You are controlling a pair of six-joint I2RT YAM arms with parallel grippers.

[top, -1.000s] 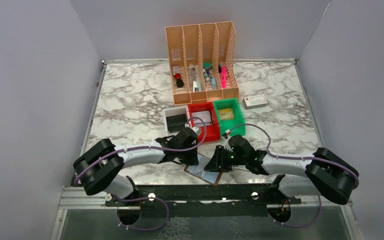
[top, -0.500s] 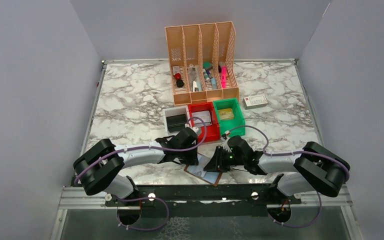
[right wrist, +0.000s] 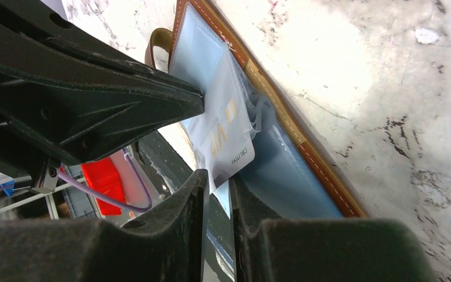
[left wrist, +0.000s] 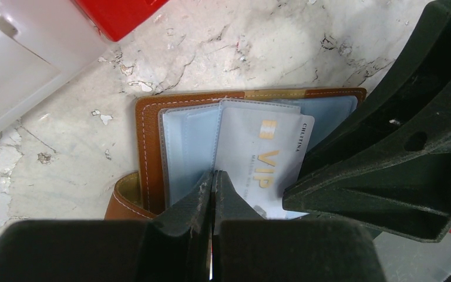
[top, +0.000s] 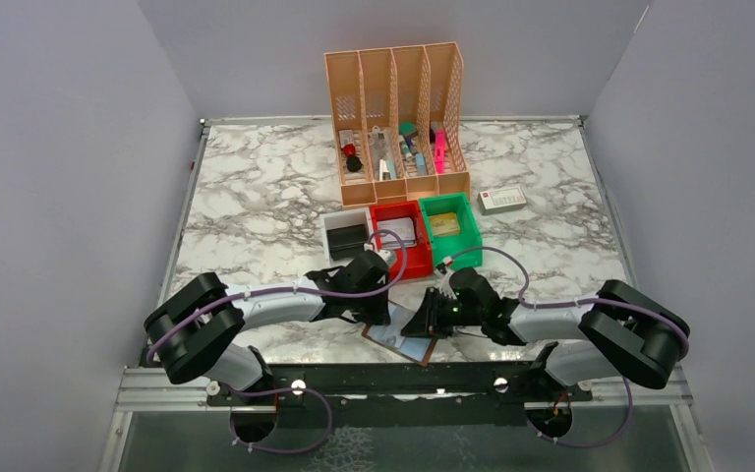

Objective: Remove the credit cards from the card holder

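Note:
The brown card holder [top: 400, 339] lies open near the table's front edge, its clear sleeves facing up [left wrist: 150, 117] [right wrist: 323, 170]. A white credit card [left wrist: 264, 158] printed "VIP" sticks partway out of a sleeve [right wrist: 226, 132]. My left gripper [top: 378, 313] is shut, its tips [left wrist: 212, 175] pressed down on the sleeves beside that card. My right gripper [top: 421, 323] comes in from the right. Its jaws [right wrist: 217, 179] stand a narrow gap apart around the card's free corner, which lies against one finger. Other cards in the sleeves show only as pale shapes.
Behind the holder stand a white bin [top: 344, 236], a red bin [top: 400, 228] and a green bin [top: 449, 221]. Further back is an orange file organiser [top: 398, 118]. A white box with a red end [top: 502, 200] lies at the right.
The right gripper's jaws have narrowed around the card's corner and its arm has drawn in slightly. The left gripper and the holder have stayed put.

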